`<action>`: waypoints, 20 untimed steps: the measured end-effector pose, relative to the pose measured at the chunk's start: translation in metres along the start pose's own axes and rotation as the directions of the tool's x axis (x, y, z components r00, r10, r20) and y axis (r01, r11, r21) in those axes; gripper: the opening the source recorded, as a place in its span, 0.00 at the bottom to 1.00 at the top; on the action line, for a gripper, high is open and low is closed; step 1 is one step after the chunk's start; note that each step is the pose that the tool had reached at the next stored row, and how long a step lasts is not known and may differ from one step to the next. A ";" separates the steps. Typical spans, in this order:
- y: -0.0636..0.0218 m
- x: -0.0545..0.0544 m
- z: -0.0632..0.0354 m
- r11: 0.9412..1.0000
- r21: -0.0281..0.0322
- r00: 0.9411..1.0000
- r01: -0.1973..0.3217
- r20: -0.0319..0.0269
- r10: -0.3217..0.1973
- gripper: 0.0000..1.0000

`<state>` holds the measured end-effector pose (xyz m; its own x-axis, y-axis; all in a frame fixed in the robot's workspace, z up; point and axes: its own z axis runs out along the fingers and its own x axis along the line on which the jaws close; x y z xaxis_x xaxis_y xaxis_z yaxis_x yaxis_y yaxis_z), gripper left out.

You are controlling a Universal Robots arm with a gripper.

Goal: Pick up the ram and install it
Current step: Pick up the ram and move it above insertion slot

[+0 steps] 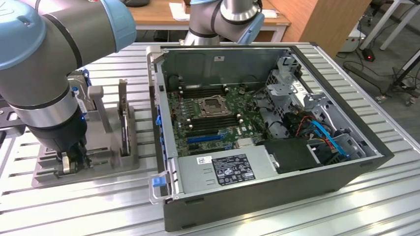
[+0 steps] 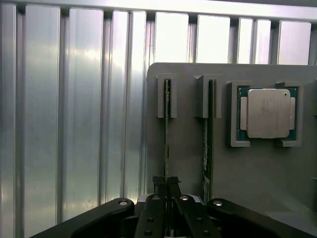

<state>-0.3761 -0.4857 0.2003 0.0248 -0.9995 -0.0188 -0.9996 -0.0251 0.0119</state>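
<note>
Tool (image 2: 167, 185) clamped narrow on ram (image 2: 167, 126) edge, upright in holder (image 2: 187, 148) slot, exterior view's lower left, open bench (image 2: 74, 124) beside

The ram (image 2: 167, 134) is being viewed edge-on as a long, thin, dark-green board. It is being held standing on its long edge in a narrow slot of the gray holder (image 2: 185, 144). One end is being pinched by the gripper (image 2: 166, 182).

Grey arm (image 1: 39, 64) with pale blue caps; black fingers (image 2: 159, 186), silver screws
</note>
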 end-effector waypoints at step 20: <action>-0.0001 0.000 -0.0012 1.000 0.000 1.000 0.000 0.003 0.000 0.11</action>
<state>-0.3761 -0.4858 0.2015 0.0248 -0.9995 -0.0215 -0.9996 -0.0250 0.0119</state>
